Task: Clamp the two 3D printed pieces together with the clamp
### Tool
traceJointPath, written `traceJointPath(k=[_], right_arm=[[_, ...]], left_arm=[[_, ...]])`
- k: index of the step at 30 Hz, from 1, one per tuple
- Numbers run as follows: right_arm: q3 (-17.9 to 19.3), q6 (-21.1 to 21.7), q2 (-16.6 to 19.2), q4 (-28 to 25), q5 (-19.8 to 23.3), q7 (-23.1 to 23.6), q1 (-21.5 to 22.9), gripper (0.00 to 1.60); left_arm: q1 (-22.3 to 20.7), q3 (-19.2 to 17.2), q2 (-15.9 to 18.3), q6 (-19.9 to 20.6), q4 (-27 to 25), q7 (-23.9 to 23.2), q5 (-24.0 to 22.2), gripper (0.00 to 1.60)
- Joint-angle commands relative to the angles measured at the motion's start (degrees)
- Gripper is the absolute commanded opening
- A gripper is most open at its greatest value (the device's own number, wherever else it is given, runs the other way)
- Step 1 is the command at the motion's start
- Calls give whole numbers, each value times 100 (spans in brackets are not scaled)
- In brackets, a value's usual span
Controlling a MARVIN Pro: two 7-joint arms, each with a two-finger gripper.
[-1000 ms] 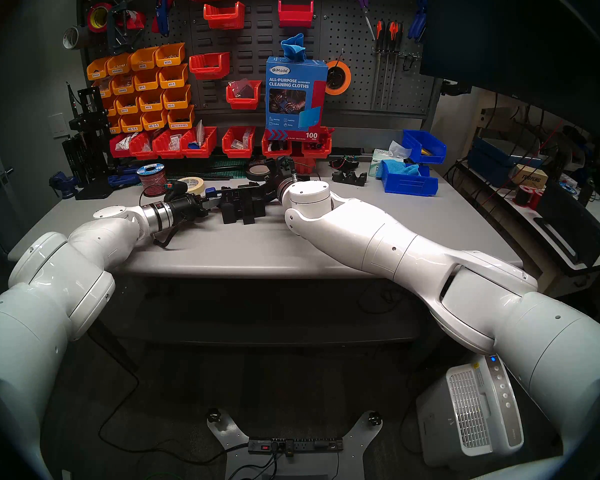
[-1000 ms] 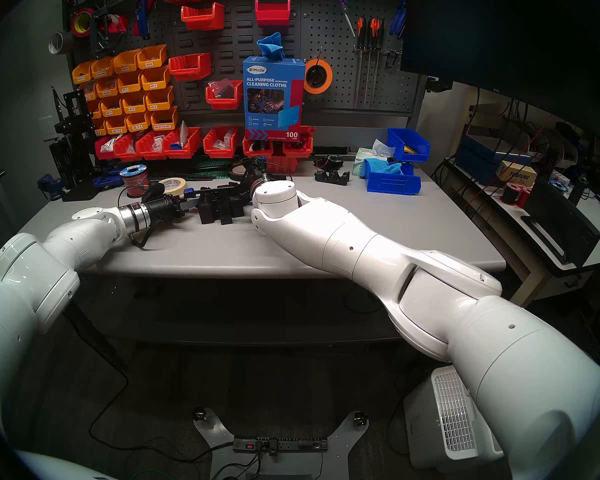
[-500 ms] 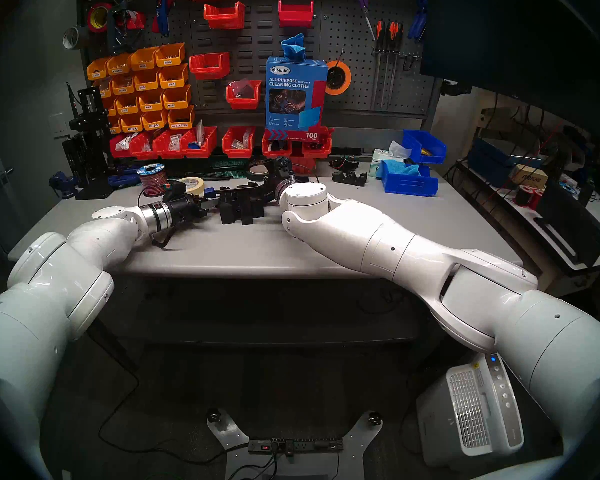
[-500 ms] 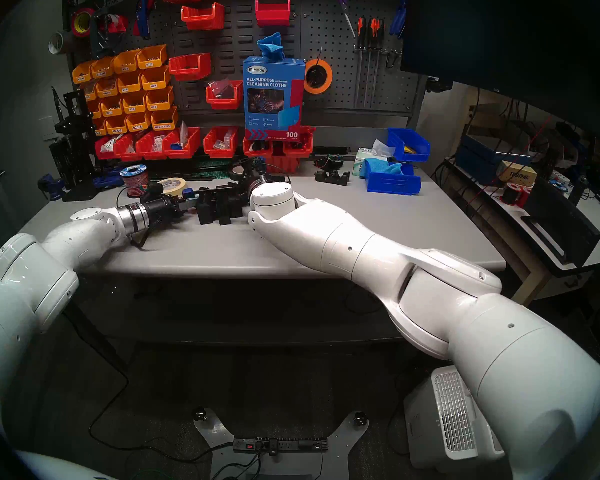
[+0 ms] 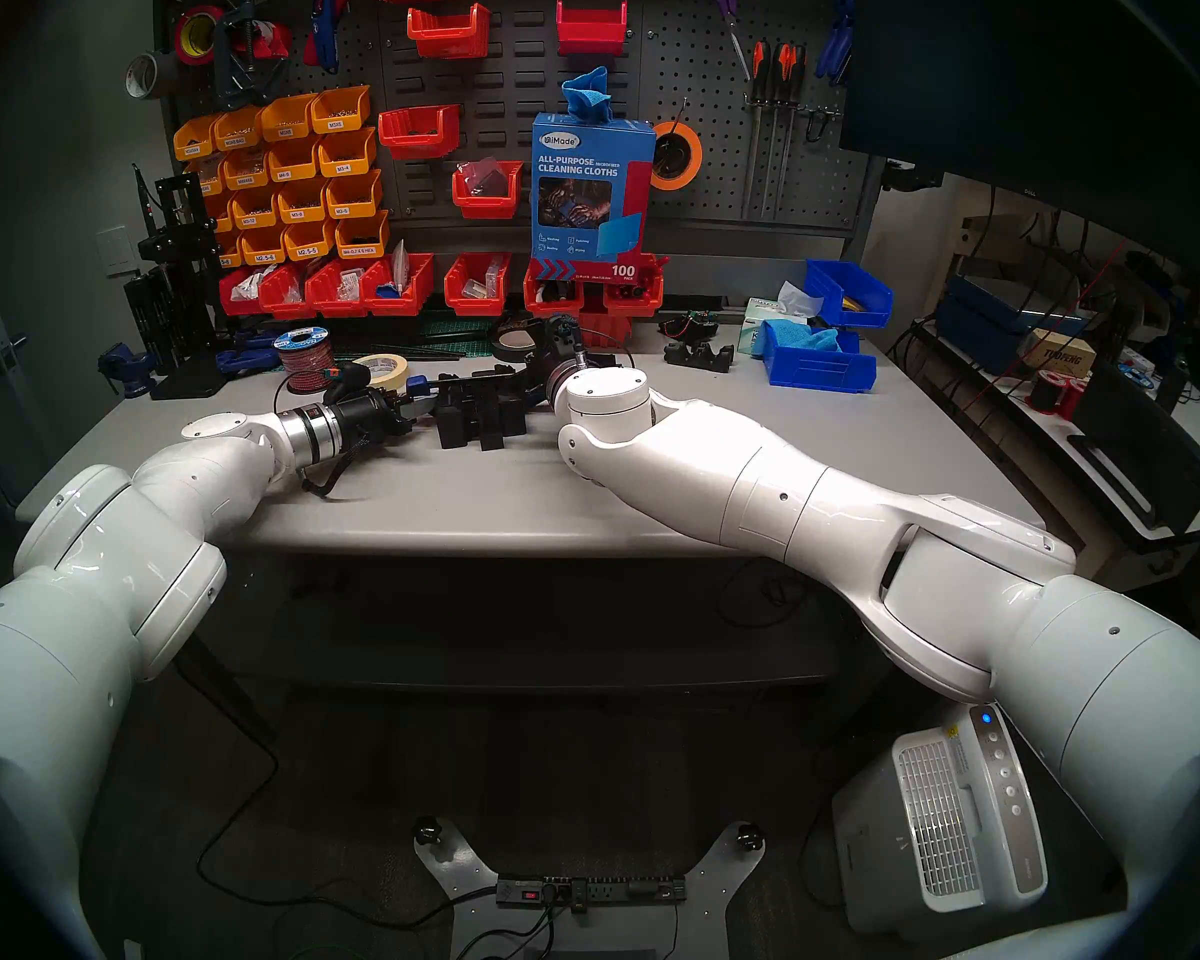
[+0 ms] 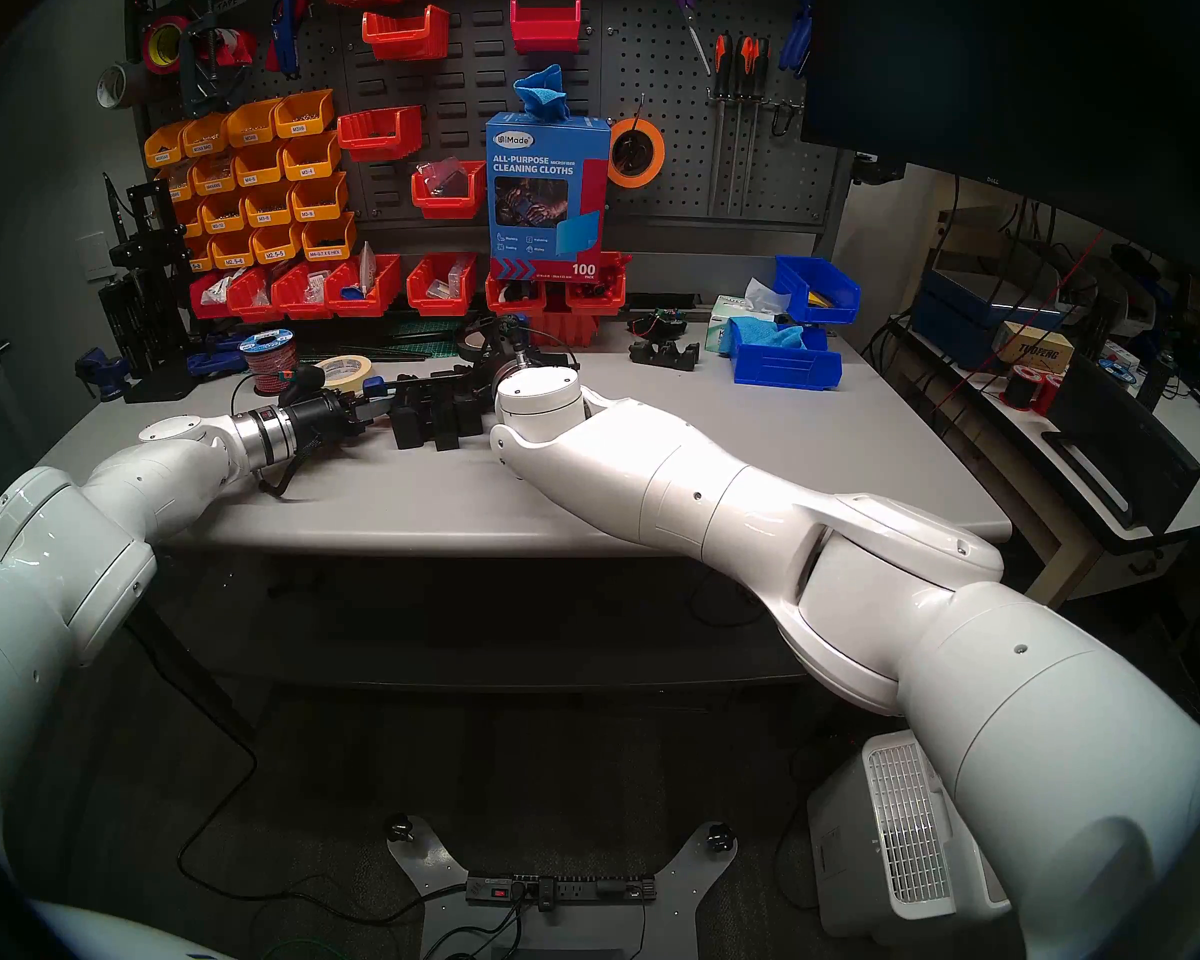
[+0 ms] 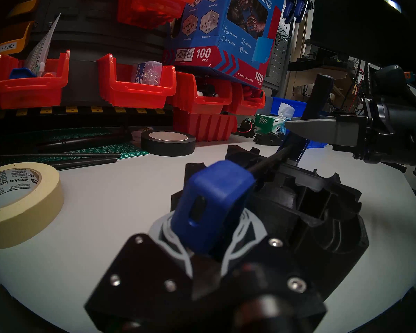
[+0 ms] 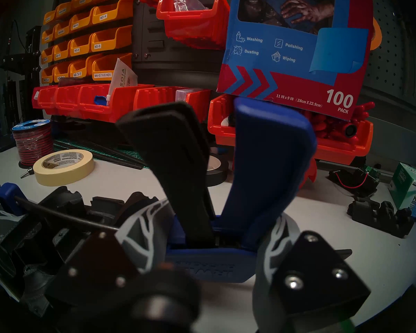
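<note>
The two 3D printed pieces [image 5: 479,415] are matte black slotted blocks standing side by side mid-table, also seen in the left wrist view [image 7: 310,205]. The clamp lies across their tops, its thin black bar [image 7: 267,162] running from a blue end jaw [image 5: 417,386] to a blue handle [image 8: 269,169] with a black trigger [image 8: 173,157]. My left gripper [image 7: 207,229] is shut on the blue end jaw [image 7: 211,205], left of the pieces. Right of the pieces, my right gripper [image 8: 211,250] is shut on the clamp's handle body; its fingers are largely hidden in the head views.
A masking tape roll [image 5: 384,366], a red wire spool [image 5: 304,359] and a black tape roll [image 7: 168,142] sit just behind the pieces. A low black cradle part [image 5: 698,356] and blue bins [image 5: 819,366] stand at the back right. Red bins [image 5: 403,287] line the back edge.
Both arms, the clamp and the two pieces have shifted a little to the left together. Both grips are unchanged.
</note>
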Motion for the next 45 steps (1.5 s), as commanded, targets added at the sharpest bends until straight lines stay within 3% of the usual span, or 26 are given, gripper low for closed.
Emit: traceJointPath(k=[1, 2, 4, 6, 15, 45], right_arm=[[-164, -33, -687, -529, 110, 292, 72, 0], [-158, -40, -528, -528, 114, 296, 101, 0], [-189, -47, -721, -519, 144, 257, 86, 0], [-204, -61, -579, -543, 166, 247, 114, 0], [-288, -112, -568, -555, 276, 142, 160, 0], [-535, -257, -694, -546, 629, -153, 291, 0]], left_arm=[[-226, -28, -249, -32, -200, -18, -26, 0], [-213, -29, -140, -32, -148, -6, -23, 0], [-227, -29, -248, -33, -199, -19, -26, 0], [-218, -30, -173, -35, -165, -11, -23, 0], [-216, -34, -151, -39, -155, -9, -22, 0], [-221, -50, -198, -49, -172, -4, -22, 0]])
